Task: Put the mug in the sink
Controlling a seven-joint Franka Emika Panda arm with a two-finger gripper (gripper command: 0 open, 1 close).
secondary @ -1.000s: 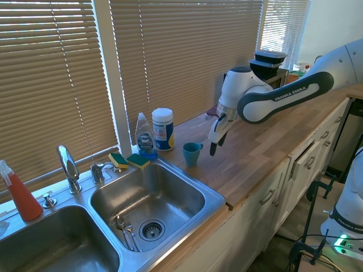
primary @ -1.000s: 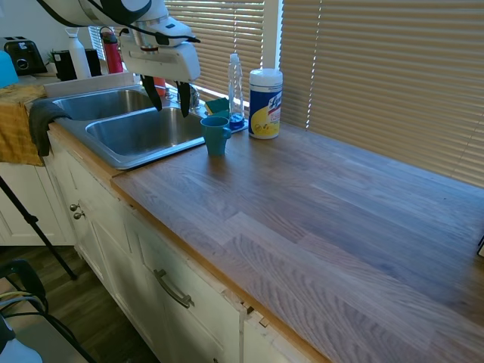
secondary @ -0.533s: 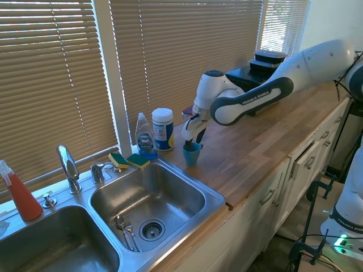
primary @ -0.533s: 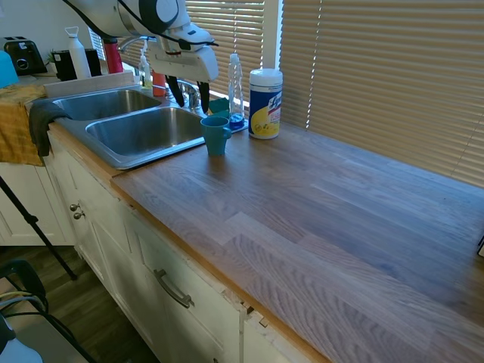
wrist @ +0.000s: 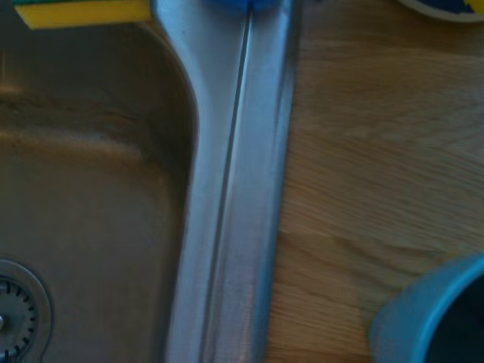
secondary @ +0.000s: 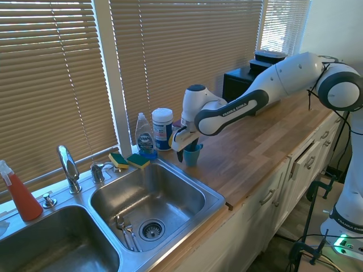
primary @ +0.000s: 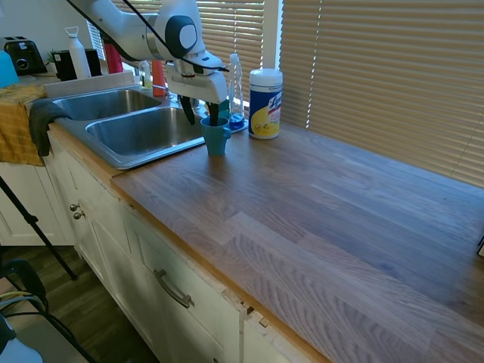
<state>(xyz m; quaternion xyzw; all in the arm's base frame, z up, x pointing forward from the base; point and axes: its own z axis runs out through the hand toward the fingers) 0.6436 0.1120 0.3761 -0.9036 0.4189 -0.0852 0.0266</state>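
One mug [primary: 216, 135] stood upright on the wooden counter [primary: 318, 212], upper left of centre in the first exterior view, just beside the rim of the sink [primary: 132, 132] with its two steel basins. It was small, teal-blue, slightly tapered, with a side handle. Behind it stood one white-and-yellow wipes canister [primary: 265, 103] and one clear bottle [primary: 236, 89]; two sponges [secondary: 130, 161] lay on the sink's rim. The gripper [primary: 201, 117] was spread, one finger dipping inside the mug, the other outside its wall.
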